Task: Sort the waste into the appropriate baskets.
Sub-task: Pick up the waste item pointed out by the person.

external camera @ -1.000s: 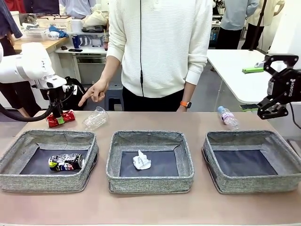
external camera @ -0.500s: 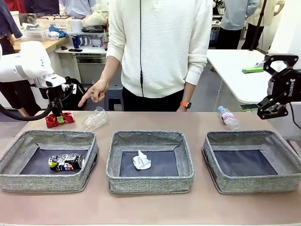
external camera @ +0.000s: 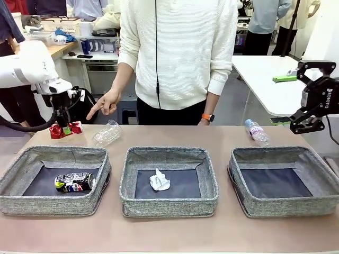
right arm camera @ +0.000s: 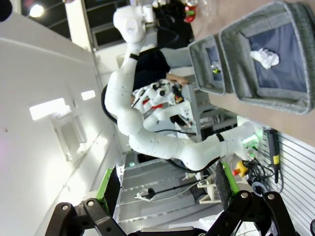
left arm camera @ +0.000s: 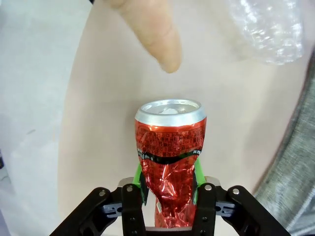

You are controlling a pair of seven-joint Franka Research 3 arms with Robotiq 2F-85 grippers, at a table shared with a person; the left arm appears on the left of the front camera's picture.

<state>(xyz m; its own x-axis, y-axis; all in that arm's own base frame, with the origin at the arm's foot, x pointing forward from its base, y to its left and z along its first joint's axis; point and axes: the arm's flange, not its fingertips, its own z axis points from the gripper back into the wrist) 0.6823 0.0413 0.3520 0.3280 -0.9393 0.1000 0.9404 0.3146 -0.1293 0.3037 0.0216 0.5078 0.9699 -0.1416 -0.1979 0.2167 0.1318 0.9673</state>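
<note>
Gripping with left gripper's [left arm camera: 168, 192] fingers [left arm camera: 133, 209], half closed on red can's [left arm camera: 170, 142] crushed waist, at far left behind left basket [external camera: 53, 203]. Risks slipping or tilting from so narrow a pinch, or brushing person's pointing hand [external camera: 106, 105] close by. Leaves right gripper [right arm camera: 167, 196] wide open, empty, at far right.

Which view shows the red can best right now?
Left wrist view: the red can is close, crushed, clamped between the left gripper pads. Front view shows it small and far; right wrist view, too tiny to judge.
</note>
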